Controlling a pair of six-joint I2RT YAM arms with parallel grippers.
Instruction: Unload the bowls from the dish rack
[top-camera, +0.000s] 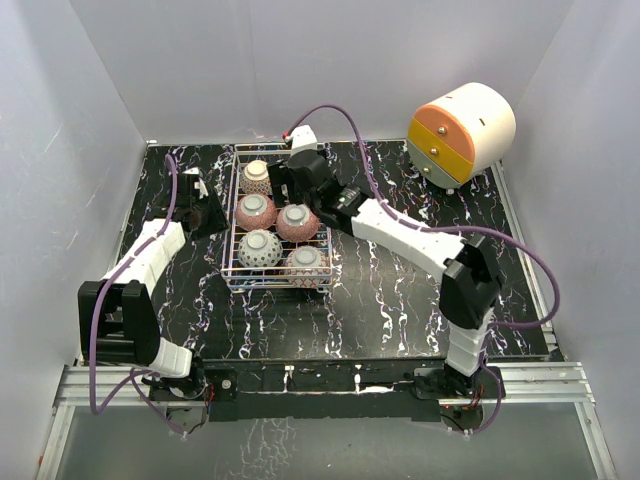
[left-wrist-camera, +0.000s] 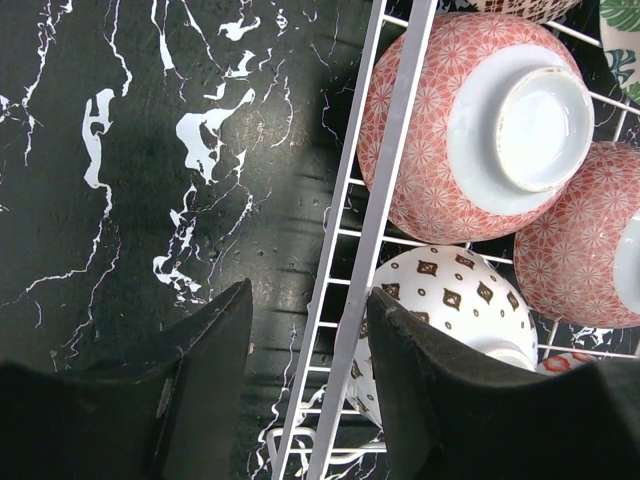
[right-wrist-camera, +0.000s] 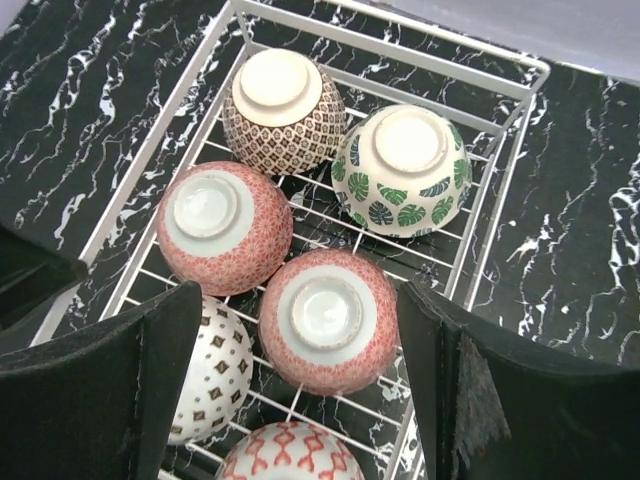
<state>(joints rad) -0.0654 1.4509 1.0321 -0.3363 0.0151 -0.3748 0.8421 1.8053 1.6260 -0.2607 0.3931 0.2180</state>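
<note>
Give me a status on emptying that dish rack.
Done: nothing; all six bowls sit upside down in the dish rack. In hand: the right gripper hovers open over a pink bowl; the left gripper, open, hovers just outside the rack's side wire. Left: lifting out all six.

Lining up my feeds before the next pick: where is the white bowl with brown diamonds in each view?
Top external: white diamond-patterned bowl, front-left in the dish rack.
Left wrist: lower right, just inside the rack's wall.
Right wrist: lower left edge.
Shared landmark: the pink bowl next behind it, same column.
</note>
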